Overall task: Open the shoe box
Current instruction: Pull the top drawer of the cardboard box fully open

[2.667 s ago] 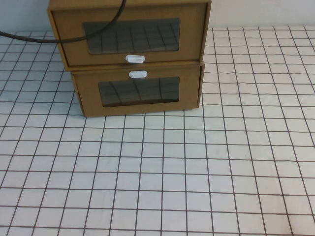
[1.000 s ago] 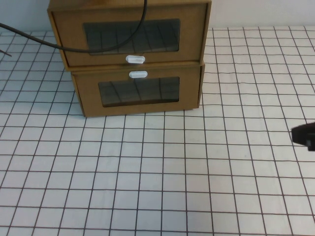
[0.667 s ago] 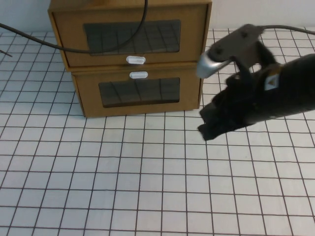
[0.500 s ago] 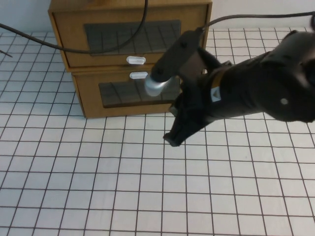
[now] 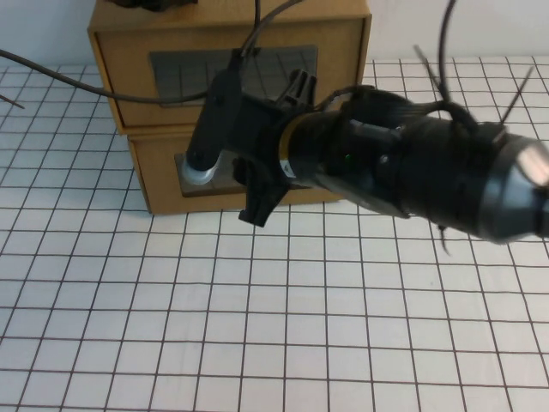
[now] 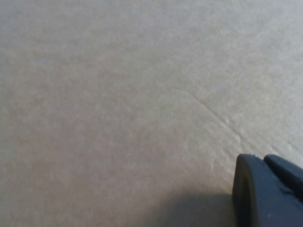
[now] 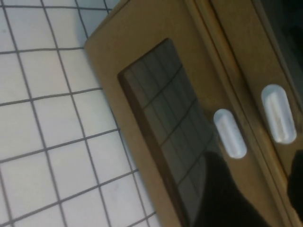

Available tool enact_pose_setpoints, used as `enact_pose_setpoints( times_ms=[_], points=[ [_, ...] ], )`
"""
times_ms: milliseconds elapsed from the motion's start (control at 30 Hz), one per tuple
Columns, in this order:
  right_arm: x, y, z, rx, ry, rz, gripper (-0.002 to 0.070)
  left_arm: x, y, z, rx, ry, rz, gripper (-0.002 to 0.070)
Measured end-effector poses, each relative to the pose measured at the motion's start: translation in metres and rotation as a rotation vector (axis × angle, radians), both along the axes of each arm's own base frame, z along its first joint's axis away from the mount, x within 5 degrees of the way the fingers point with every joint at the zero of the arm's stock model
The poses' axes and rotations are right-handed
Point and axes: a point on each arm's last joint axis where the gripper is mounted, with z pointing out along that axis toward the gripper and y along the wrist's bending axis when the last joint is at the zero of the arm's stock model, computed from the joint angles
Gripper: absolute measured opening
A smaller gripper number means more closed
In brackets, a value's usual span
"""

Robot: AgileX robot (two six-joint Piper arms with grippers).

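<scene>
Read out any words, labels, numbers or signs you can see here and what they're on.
No readable text in any view.
Two stacked shoe boxes: plain cardboard, white handles, no print.
Right arm's yellow band: marking, if any, too blurred to read.
Right gripper faces the lower box; left gripper sits close to bare cardboard.

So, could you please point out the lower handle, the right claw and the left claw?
lower handle (image 7: pixel 230 133), right wrist view, middle of the white tab, lower box (image 7: pixel 142 61).
right claw (image 7: pixel 258 179), right wrist view, gap between its open tips, facing that box.
left claw (image 6: pixel 267 191), left wrist view, dark edge over plain cardboard (image 6: pixel 118 94).
</scene>
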Motion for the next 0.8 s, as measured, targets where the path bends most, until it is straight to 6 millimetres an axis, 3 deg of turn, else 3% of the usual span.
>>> enact_pose_setpoints(
  times_ms=[200, 367, 800],
  points=[
    [0.019, 0.018, -0.019, -0.083, -0.088, 0.053, 0.0289, 0.000, 0.000, 0.000, 0.002, 0.002, -0.001, -0.0002],
    [0.029, 0.028, -0.021, -0.106, -0.132, 0.067, 0.0288, 0.000, 0.000, 0.000, 0.002, 0.002, -0.001, -0.0002],
    [0.053, 0.027, -0.030, -0.171, -0.202, 0.065, 0.0288, 0.000, 0.000, 0.000, 0.002, 0.002, -0.001, -0.0002]
  ],
)
